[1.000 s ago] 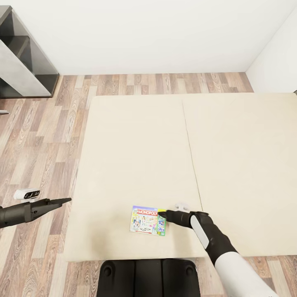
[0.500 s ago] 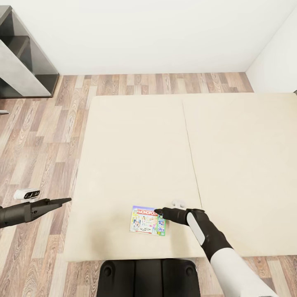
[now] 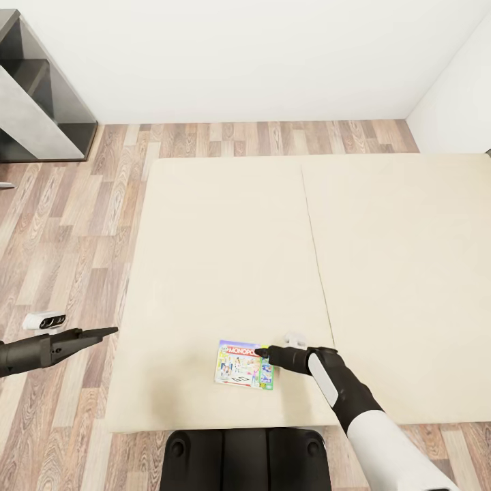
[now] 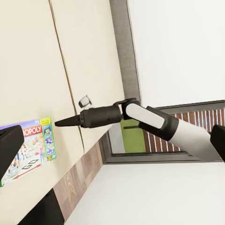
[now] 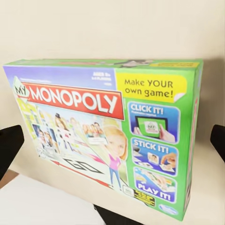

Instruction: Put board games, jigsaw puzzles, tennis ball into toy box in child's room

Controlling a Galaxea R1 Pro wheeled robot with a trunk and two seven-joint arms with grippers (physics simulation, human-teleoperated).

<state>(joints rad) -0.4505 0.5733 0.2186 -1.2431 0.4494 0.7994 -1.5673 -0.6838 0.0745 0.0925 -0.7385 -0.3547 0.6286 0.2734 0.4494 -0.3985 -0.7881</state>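
One board game, a green and white "Monopoly" box (image 3: 242, 365), lies flat near the front edge of the cream bed (image 3: 225, 239). My right gripper (image 3: 261, 352) reaches in from the right, its tip over the box's upper right corner. In the right wrist view the Monopoly box (image 5: 110, 136) lies close ahead and the gripper (image 5: 112, 140) is open, with a dark finger at each side edge. Whether it touches the box I cannot tell. My left gripper (image 3: 112, 331) hangs open over the floor left of the bed, holding nothing. The left wrist view looks across the bed at the box (image 4: 28, 147) and the right gripper (image 4: 58, 123).
Wood-plank floor (image 3: 75, 232) runs along the left and far sides of the bed. A dark grey shelf unit (image 3: 41, 102) stands at the far left against the white wall. My dark base (image 3: 245, 457) sits against the bed's front edge.
My right gripper has slid slightly left, its tip still over the box's upper right corner. The box and the left arm have stayed still.
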